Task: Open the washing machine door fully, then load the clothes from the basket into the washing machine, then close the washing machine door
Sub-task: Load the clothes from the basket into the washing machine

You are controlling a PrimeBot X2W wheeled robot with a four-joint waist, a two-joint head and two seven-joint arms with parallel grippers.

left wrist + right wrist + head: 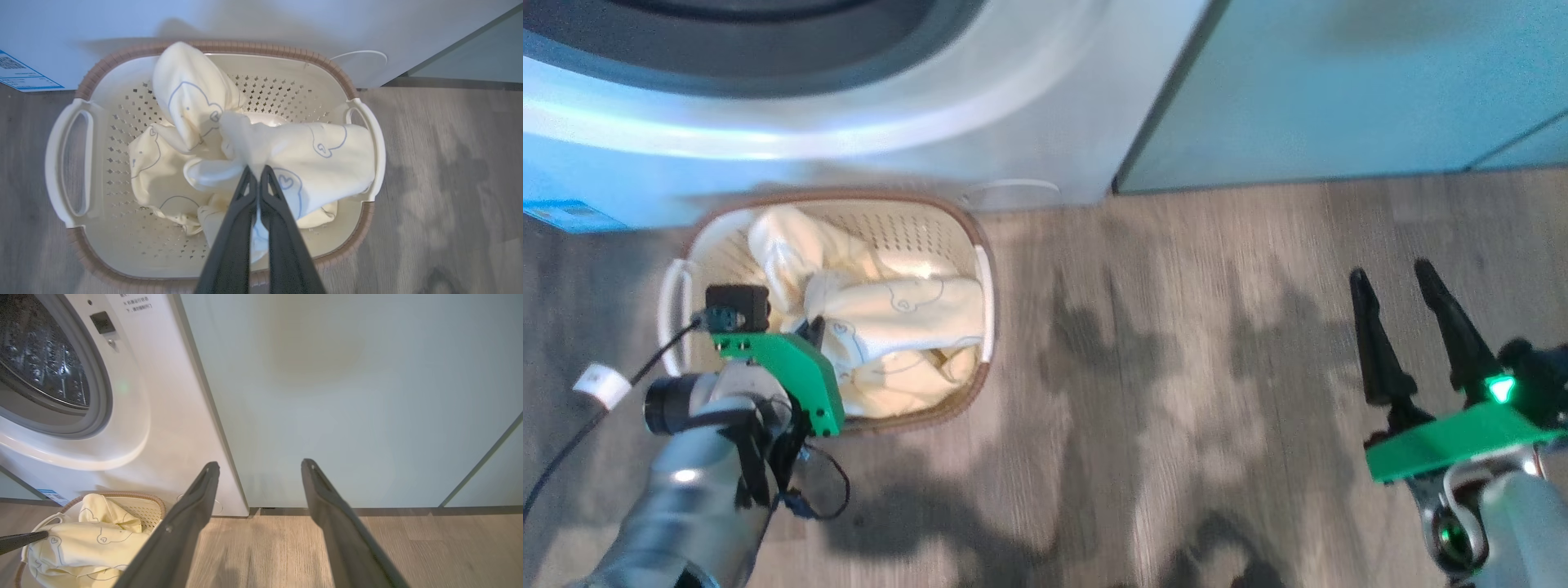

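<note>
The left gripper (254,168) is down in the basket (102,70), its jaws clenched on a bunched ridge of the clothes (294,151), the pale yellow garments printed with outline bears. The pinch looks thin. Only a fold at the very tips is caught, while the rest of the pile sprawls across the basket and one piece reaches the right-hand handle (361,108). The basket stands on the wooden floor (1176,367) just in front of the washing machine (171,416), below its round opening. The right gripper (260,462) hangs well apart over bare floor, facing the pale-green cabinet (347,396), its jaws released and holding nothing.

The step in hand appears to be lifting a garment toward the drum (36,355), whose steel wall shows through the uncovered opening (so opening the door seems done, and most of the loading is yet to come).

Several things could go wrong from here. Such a slight pinch may slip once the cloth's weight comes onto it, dropping the garment onto the floor. The pieces look tangled together, so a pull could raise the whole heap. A trailing end might then hook the rim or handle and drag or tip the light basket. On the way in, a dangling sleeve could catch on the grey gasket (100,400) or lie over the lip, where it would later block the door from closing.
</note>
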